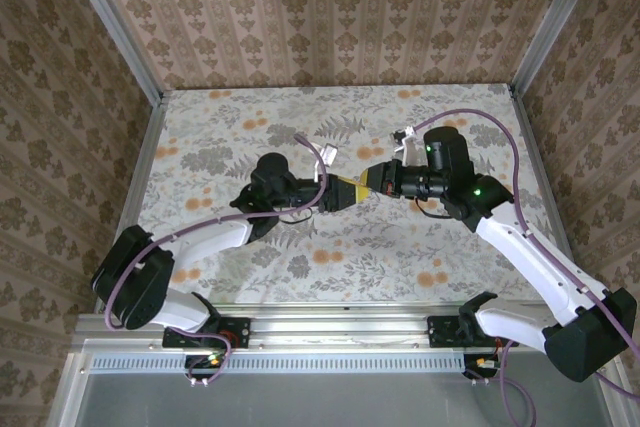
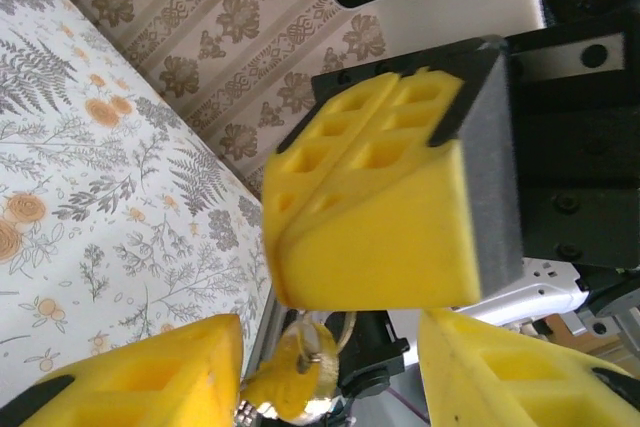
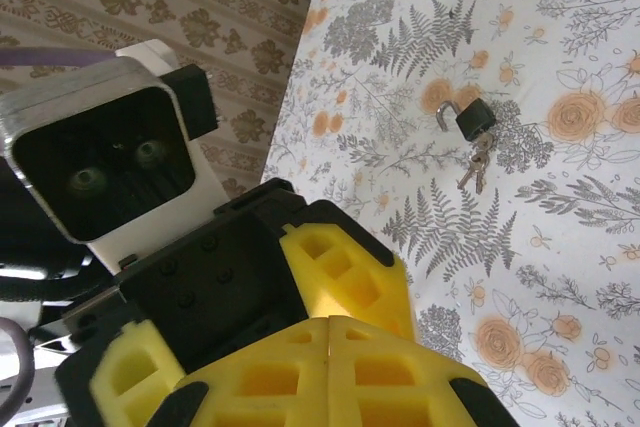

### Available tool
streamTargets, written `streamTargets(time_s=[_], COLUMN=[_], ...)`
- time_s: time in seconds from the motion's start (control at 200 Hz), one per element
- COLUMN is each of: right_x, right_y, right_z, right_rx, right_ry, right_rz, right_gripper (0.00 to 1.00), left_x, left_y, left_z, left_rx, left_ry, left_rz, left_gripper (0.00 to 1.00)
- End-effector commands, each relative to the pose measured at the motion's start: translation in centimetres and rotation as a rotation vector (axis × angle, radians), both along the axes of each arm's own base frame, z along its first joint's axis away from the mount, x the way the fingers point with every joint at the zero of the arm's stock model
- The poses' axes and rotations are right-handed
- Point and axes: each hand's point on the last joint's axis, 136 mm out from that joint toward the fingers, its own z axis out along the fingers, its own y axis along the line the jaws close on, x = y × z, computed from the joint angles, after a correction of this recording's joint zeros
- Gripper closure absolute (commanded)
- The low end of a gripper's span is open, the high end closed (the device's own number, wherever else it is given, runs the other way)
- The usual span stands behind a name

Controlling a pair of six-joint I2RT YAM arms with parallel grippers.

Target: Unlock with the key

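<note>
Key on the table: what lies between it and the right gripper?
In the right wrist view, the left gripper's upper jaw borders the right gripper; past it, only bare tablecloth reaches the key by the padlock.

1. This is looking like a robot lab cell dressed up as a home, not a lived-in room.
2. Patterned wallpaper [image 1: 330, 7] is covering the far, left and right walls, and a floral cloth [image 1: 230, 127] is lying over the table.
3. Bare aluminium posts [image 1: 108, 17] are framing the walls at the corners.
4. A left arm [image 1: 205, 237] and a right arm [image 1: 530, 252] are sitting bolted to a metal rail [image 1: 330, 325] at the near edge, trailing purple cables [image 1: 478, 111].
</note>
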Motion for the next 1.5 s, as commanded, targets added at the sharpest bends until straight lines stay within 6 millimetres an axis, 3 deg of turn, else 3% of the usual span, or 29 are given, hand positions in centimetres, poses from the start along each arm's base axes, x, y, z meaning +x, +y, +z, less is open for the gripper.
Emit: streamTargets(time_s=[0.0,0.205,0.82,1.005,1.18,1.495], right_x=[-0.2,-0.1,0.0,0.1,0.0,0.0], right_y=[0.1,-0.2,-0.6,-0.7,-0.7,-0.8], right_z=[1.2,1.2,1.2,1.2,1.3,1.1], right_rx=[0.039,0.041,0.042,0.045,0.05,0.052], right_ry=[-0.023,-0.022,-0.021,-0.024,-0.024,-0.019], right_rz=[0.014,0.007,-0.001,-0.005,-0.005,-0.008], right_gripper=[1.0,1.0,1.0,1.0,1.0,1.0], left_x=[-0.2,0.2,0.4,0.4,0.4,0.4], left_y=[-0.1,0.5,1.2,1.3,1.3,1.4], left_z=[0.7,0.1,-0.9,-1.1,-1.4,-1.3], left_rx=[-0.02,-0.006,0.03,0.044,0.052,0.054], left_ry=[-0.023,-0.015,0.005,0.01,0.017,0.014], left_rz=[-0.01,0.017,0.036,0.038,0.04,0.044], left_gripper=[0.56,0.58,0.85,0.85,0.79,0.82])
